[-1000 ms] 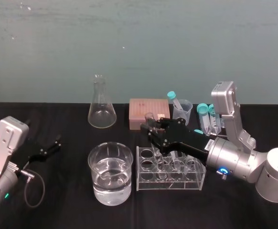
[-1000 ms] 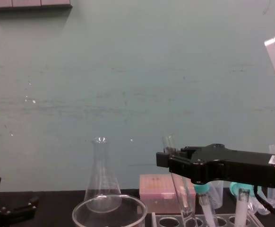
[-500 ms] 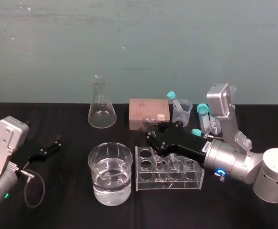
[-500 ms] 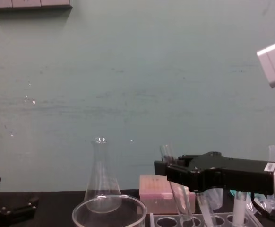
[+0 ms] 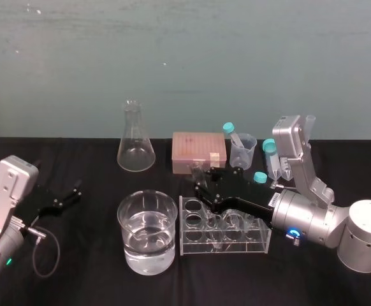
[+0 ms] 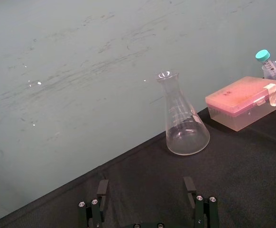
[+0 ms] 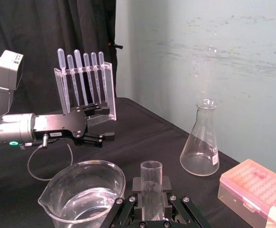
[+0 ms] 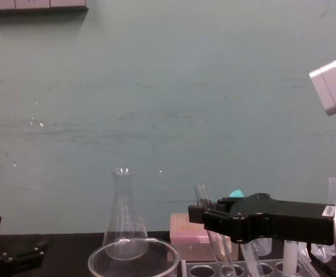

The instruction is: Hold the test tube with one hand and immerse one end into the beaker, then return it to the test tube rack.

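Over the rack (image 5: 225,247), the tube (image 7: 151,183) is pinched, tilted, by the jaws of the right gripper (image 5: 201,183), its bottom near a hole. Seating and release are judged left. By the desk's left edge, the left gripper (image 5: 71,193) is parked, jaws spread.

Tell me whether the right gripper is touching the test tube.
Touching. The right wrist view shows the test tube clamped in the right gripper, no gap either side. The left gripper sits parked at left.
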